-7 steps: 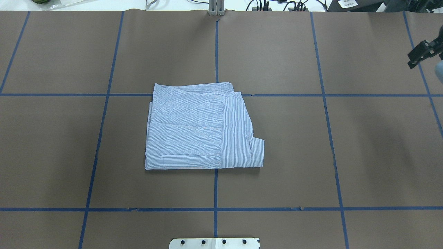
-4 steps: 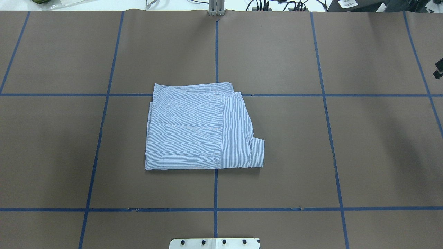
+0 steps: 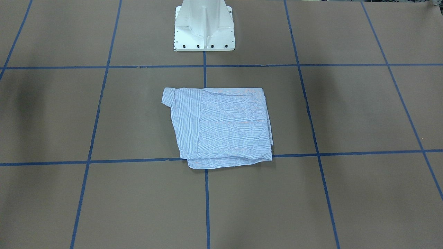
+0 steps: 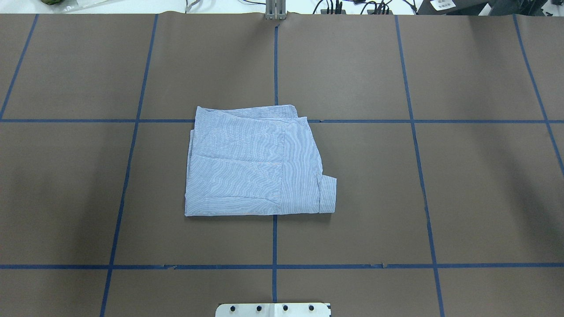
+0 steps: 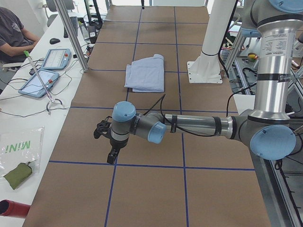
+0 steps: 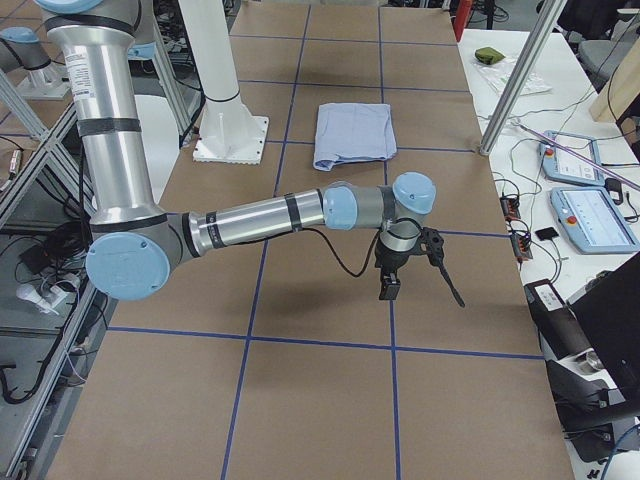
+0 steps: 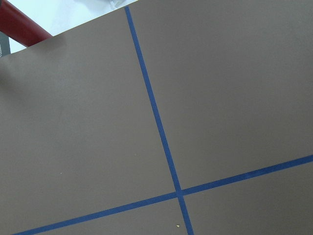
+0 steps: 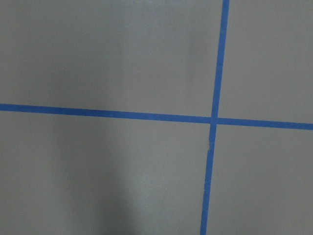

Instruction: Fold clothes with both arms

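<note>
The clothes, one light-blue striped shirt (image 4: 255, 163), lie folded into a rough rectangle at the table's middle, a cuff sticking out at one corner (image 3: 168, 95); they also show in the side views (image 5: 146, 73) (image 6: 355, 132). No gripper touches them. My left gripper (image 5: 108, 146) hangs over bare table well off to the shirt's left, seen only from the left end; I cannot tell whether it is open or shut. My right gripper (image 6: 422, 290) hangs over bare table off to the shirt's right, seen only from the right end; I cannot tell its state. Both wrist views show brown table and blue tape, the left one also a red cylinder at its corner.
The white pedestal base (image 3: 204, 27) stands on the near side of the shirt. Tablets (image 5: 40, 82) (image 6: 590, 215), cables and aluminium posts (image 5: 71, 33) line the far side bench, where a person (image 5: 14, 33) sits. A red cylinder (image 5: 12, 208) and a green pouch (image 5: 19, 174) lie near the left end.
The right gripper, at the overhead view's right edge a second ago, has moved out of that view to the right. The shirt has not moved.
</note>
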